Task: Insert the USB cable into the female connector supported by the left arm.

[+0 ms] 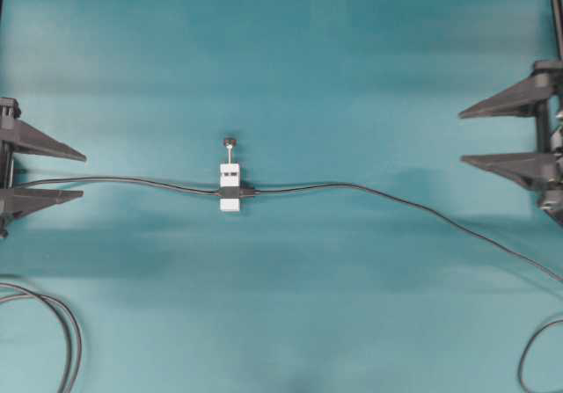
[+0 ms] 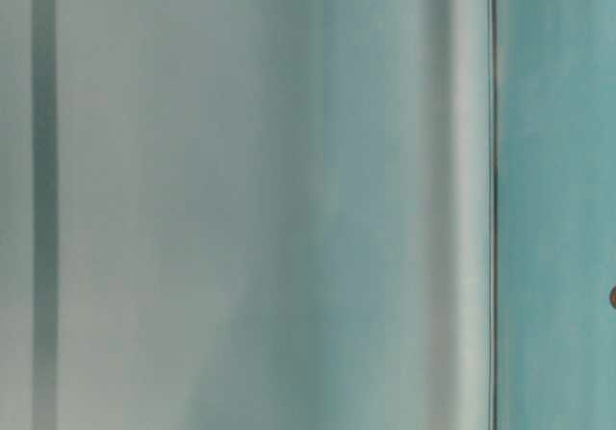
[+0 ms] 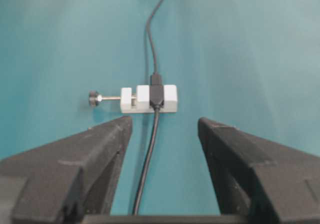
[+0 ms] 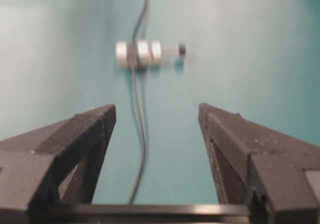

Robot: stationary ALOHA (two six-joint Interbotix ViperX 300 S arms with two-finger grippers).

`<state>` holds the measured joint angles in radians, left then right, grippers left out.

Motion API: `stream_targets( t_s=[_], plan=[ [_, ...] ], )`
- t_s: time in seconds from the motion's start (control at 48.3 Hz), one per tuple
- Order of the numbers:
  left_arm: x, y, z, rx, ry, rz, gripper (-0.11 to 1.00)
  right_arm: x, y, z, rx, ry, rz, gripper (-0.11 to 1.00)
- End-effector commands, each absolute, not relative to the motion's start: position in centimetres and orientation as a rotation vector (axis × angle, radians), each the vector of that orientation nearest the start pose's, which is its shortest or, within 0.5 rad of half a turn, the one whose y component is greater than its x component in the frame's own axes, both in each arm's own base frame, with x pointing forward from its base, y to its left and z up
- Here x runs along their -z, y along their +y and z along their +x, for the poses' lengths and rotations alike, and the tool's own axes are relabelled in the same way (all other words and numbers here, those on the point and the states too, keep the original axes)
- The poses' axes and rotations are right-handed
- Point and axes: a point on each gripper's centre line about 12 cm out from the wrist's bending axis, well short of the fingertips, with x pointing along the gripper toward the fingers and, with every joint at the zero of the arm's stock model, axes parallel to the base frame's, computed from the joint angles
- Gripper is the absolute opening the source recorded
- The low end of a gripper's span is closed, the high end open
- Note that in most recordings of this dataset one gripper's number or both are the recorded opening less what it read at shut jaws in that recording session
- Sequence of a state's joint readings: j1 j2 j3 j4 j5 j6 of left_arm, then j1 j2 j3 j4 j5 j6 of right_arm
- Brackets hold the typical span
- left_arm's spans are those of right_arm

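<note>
Even, soft light covers the teal table (image 1: 352,59), with broad dim bands of shadow below the white connector (image 1: 230,187) in the overhead view. The table-level view is a washed-out smear of pale vertical streaks (nothing sharp). The right wrist view shows the connector blurred; the left wrist view shows it crisp.

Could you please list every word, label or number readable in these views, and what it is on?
None: no legible text on the female connector, the USB cable, the left gripper, the right gripper or the teal table. The table-level view is a blur.
</note>
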<state>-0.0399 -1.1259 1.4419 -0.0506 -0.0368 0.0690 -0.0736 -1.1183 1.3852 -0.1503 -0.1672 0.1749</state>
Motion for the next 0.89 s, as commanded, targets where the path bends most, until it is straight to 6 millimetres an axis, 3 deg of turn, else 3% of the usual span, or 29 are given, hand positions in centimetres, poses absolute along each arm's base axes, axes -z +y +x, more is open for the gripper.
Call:
stream_targets(
  t_s=[0.0, 0.145, 0.31, 0.662, 0.869],
  plan=[
    [-18.3, -0.6, 15.4, 0.042, 0.283, 0.023, 0.69, -23.1, -0.9, 16.0, 0.049, 0.053, 0.035, 0.71],
    [-16.6, -0.6, 14.8, 0.042, 0.325, 0.024, 0.69, -21.9, -0.9, 15.7, 0.051, 0.081, 0.04, 0.71],
    [-17.3, -0.5, 15.1, 0.038, 0.294, 0.041, 0.69, -20.2, -0.9, 15.3, 0.053, 0.129, 0.045, 0.71],
    [-18.1, -0.9, 15.3, 0.083, 0.349, 0.161, 0.69, -20.7, -0.7, 15.5, 0.045, 0.143, 0.025, 0.71],
    [-18.1, -0.9, 15.3, 0.087, 0.357, 0.153, 0.69, -19.3, 1.5, 15.1, -0.099, 0.299, -0.025, 0.71]
  ],
)
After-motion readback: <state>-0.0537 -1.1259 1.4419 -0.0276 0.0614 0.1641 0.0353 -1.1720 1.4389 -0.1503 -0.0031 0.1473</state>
